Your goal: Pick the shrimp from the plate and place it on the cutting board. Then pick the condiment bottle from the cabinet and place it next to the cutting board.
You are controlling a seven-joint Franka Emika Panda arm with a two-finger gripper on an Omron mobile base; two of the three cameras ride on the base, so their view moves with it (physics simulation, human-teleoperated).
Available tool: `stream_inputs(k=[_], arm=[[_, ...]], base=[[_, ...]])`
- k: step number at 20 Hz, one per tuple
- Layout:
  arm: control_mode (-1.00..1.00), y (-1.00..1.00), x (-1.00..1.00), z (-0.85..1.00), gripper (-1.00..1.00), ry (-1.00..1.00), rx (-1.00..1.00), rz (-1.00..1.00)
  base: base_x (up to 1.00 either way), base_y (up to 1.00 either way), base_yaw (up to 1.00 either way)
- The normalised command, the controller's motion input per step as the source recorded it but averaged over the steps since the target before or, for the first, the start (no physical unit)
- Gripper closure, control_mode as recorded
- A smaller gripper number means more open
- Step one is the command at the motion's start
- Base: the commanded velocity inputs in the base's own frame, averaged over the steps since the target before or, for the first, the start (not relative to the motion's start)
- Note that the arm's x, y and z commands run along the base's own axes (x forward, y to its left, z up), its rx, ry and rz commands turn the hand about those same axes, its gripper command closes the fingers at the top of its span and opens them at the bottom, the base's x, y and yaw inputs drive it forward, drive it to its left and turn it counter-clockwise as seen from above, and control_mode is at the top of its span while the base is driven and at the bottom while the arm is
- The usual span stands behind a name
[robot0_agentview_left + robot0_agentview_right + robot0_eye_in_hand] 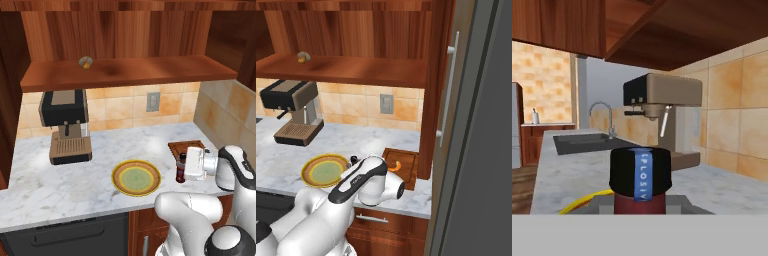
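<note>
**Bottle held low beside the board, shrimp already down**

The gripper (183, 167) is clenched on the bottle (180, 169), holding it upright at the board's (184, 146) near left edge, between board and plate (136, 178); the hand view looks over the black cap (640, 171) with the dark red body just below it, which fits a side grasp high on the bottle; whether its base touches the counter (75, 185) I cannot tell. It is held there, I judge, because the task wants it next to the board and not on it; the upright pose would let it stand once released.

The shrimp (397, 165) lies on the board, so the first half looks done; the plate's green centre is bare. The cabinet (125, 30) stands open above; on its shelf (125, 72) sits a small round yellowish thing (86, 62), left where it is, being no part of the job.

Count: one bottle; one shrimp; one plate; one board; one coffee machine (65, 126) at the left of the counter; one wall socket (153, 101) on the tiles; one round thing on the shelf; one sink tap (603, 116), in the hand view.
</note>
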Motion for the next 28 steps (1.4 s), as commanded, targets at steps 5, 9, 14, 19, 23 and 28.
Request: stream_inputs(k=[5, 9, 14, 19, 23, 28], arm=[[-1.0, -0.05, 0.16, -0.09, 1.0, 0.0, 0.0, 0.0], [-1.0, -0.04, 0.2, -0.06, 1.0, 0.0, 0.0, 0.0], [-1.0, -0.03, 0.17, -0.15, 1.0, 0.0, 0.0, 0.0], [-1.0, -0.04, 0.14, -0.2, 1.0, 0.0, 0.0, 0.0], [-1.0, -0.03, 0.14, -0.23, 1.0, 0.0, 0.0, 0.0], [-1.0, -0.02, 0.15, -0.2, 1.0, 0.0, 0.0, 0.0]], base=[[0.0, 0.0, 0.0], [0.0, 0.0, 0.0], [0.0, 0.0, 0.0], [0.0, 0.0, 0.0], [0.0, 0.0, 0.0], [0.0, 0.0, 0.0]])
